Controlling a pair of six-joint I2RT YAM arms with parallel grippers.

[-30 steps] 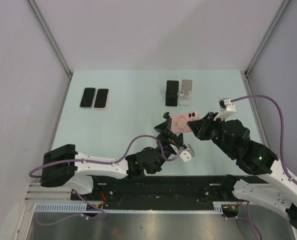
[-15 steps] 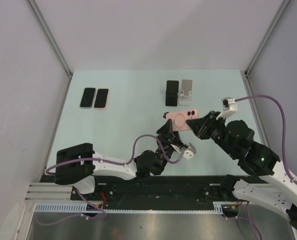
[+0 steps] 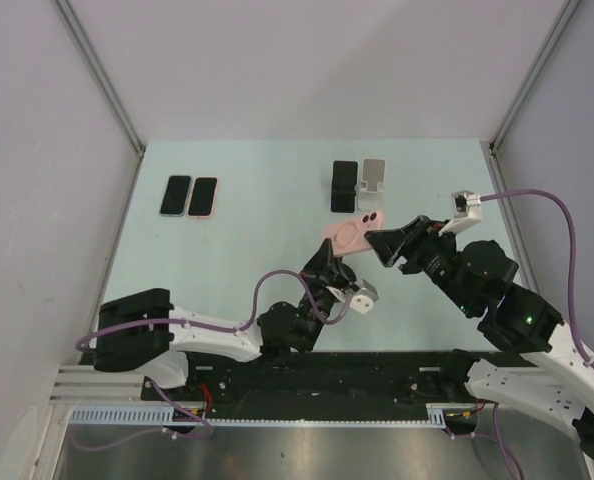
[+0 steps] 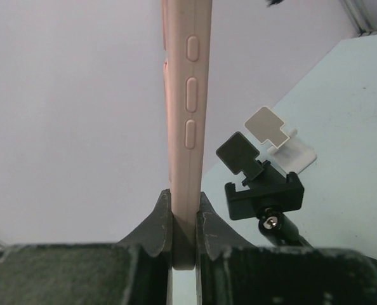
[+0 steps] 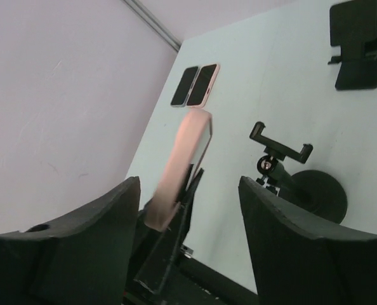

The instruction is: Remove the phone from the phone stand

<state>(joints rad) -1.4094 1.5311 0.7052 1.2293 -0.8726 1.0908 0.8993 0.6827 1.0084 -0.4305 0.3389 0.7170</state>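
Edgewise, the phone [image 4: 183, 127] is clamped between the fingers of the left gripper [image 4: 184, 229], apart from the stand [image 4: 264, 190]; the right gripper [image 5: 188, 184] is spread wide, empty.

The phone [image 4: 183, 95] wears a pale pink case. It stands upright and is seen edge-on from the left wrist, with three long buttons in a row down its side. Its lower end is pinched between the fingers of the left gripper [image 4: 183, 216], which holds it off the surface [image 3: 247, 230]. From above its back shows a round ring and two lenses in one corner. The phone stand [image 5: 282, 154] is black, with a round base, a ball joint and a clamp with hooked ends. It stands on the surface, and the phone is held above it, near it but not touching it.
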